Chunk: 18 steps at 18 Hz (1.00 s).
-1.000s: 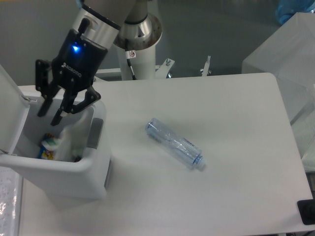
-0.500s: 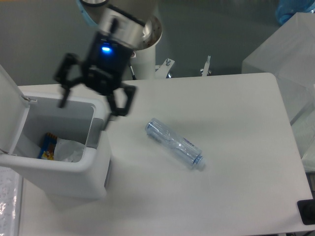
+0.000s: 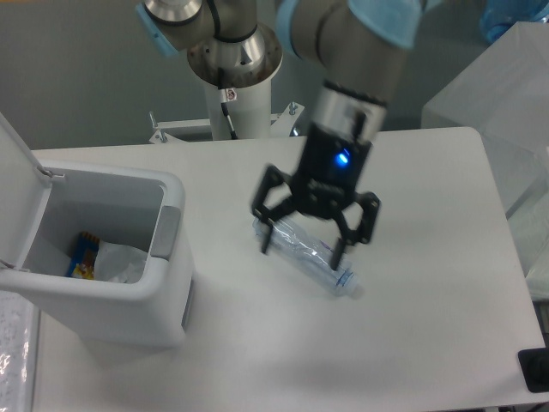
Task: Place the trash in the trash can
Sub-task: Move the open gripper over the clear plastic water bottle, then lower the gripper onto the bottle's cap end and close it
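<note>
End effector [image 3: 302,239]: fingers spread apart, positioned above the crushed bottle [image 3: 309,254], nothing gripped.
Crushed bottle: lying on worktop [image 3: 429,283].
Wrapper [image 3: 116,262]: inside open trash can [image 3: 129,305].

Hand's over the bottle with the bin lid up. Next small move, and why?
Probably lower straight down and close on the bottle. The hand is open, with its fingers well above the bottle, which lies flat on the table, ungrasped. The trash can stands open to the left with a wrapper inside.
</note>
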Motion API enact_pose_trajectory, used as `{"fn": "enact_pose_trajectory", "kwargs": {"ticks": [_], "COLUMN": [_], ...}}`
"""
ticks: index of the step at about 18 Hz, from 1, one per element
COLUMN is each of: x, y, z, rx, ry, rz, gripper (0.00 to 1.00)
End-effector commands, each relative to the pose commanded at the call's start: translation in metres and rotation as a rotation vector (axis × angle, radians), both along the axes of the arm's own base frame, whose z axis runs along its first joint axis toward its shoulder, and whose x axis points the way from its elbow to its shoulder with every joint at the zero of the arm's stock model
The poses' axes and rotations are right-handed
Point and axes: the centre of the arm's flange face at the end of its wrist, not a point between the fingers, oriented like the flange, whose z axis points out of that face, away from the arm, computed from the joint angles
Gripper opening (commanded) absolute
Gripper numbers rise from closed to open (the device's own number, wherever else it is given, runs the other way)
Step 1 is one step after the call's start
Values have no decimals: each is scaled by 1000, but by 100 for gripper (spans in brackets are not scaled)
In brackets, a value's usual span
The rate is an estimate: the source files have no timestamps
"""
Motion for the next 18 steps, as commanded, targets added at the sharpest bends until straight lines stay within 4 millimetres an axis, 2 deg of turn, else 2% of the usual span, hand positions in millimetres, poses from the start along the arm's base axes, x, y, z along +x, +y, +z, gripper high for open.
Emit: {"fn": "enact_pose_trajectory", "kwargs": {"ticks": [2, 6, 10, 14, 18], "x": [-8, -19, -15, -18, -20], "y": [-1, 2, -1, -4, -16], "z": [-34, -70, -85, -94, -112], "rx": [-99, -164, -182, -221, -339], "ry": [-11, -44, -110, -97, -68], "rz": [17, 48, 156, 164, 204], "gripper": [100, 100, 100, 100, 100]}}
